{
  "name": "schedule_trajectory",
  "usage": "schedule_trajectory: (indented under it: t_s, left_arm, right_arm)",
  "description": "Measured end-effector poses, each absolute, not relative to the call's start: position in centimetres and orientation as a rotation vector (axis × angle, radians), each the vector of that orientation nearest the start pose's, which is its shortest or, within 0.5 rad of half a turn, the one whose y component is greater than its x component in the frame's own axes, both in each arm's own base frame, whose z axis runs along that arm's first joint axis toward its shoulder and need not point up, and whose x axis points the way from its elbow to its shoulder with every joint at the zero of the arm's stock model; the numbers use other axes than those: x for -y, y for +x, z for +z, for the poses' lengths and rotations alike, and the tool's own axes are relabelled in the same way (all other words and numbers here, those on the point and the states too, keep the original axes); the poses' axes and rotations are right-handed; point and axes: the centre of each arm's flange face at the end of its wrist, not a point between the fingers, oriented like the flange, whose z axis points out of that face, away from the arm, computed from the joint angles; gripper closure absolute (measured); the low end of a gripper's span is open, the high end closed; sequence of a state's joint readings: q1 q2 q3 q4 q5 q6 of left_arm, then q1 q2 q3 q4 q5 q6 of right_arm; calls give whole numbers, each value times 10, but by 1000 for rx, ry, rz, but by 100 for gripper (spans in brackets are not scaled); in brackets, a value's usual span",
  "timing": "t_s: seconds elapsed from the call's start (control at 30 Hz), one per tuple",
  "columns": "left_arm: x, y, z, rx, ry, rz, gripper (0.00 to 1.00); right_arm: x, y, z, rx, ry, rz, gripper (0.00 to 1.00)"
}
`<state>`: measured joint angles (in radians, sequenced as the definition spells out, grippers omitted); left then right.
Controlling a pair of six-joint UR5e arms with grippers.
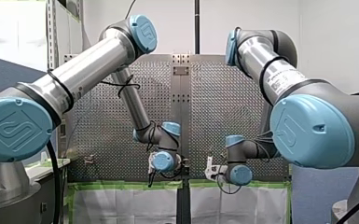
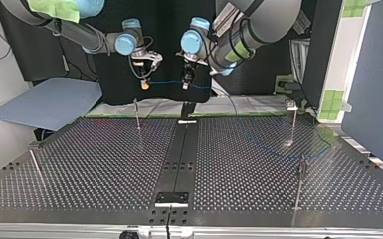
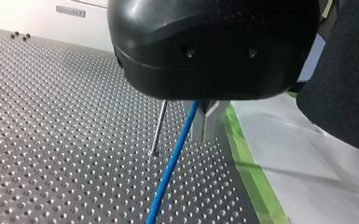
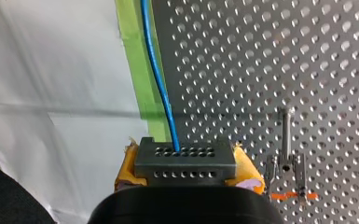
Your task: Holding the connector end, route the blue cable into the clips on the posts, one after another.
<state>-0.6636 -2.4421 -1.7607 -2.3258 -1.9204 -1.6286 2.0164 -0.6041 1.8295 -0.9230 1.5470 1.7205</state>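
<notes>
Pinching the dark, many-holed connector (image 4: 185,156) between its yellow pads (image 4: 248,171), my right gripper (image 4: 185,164) hangs over the arm-side edge of the perforated table (image 2: 104,164). A post (image 4: 286,135) with a small metal clip (image 4: 286,169) stands just beside it. My left gripper (image 2: 186,82) hovers near the right one, and the blue cable (image 2: 168,82) runs up into it. Its black housing hides the grip, so I cannot tell whether it is pressed onto the cable or only guiding it.

No clip appears to hold the cable yet, so the step in hand looks like the first threading. To do it well, I would keep the short span between the two grippers straight. I would line that span up over the clip's mouth and bring it down squarely, so the cable seats rather than slides off the post. The connector should stay level, with no twist fed into the line.

As for its look, the cable is thin, smooth and round. It leaves the connector's top row of holes, runs taut to my left gripper, then trails down towards the table at the top view's right.
</notes>
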Motion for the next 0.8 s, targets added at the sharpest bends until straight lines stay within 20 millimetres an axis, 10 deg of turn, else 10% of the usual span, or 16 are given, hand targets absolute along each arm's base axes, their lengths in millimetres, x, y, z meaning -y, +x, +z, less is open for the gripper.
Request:
schedule_trajectory:
  t_s: [0.8]
  left_arm:
    - [495,385,-57,-1824,315,-322,100]
  right_arm:
    - [453,321,-88,1288,1744,1436,100]
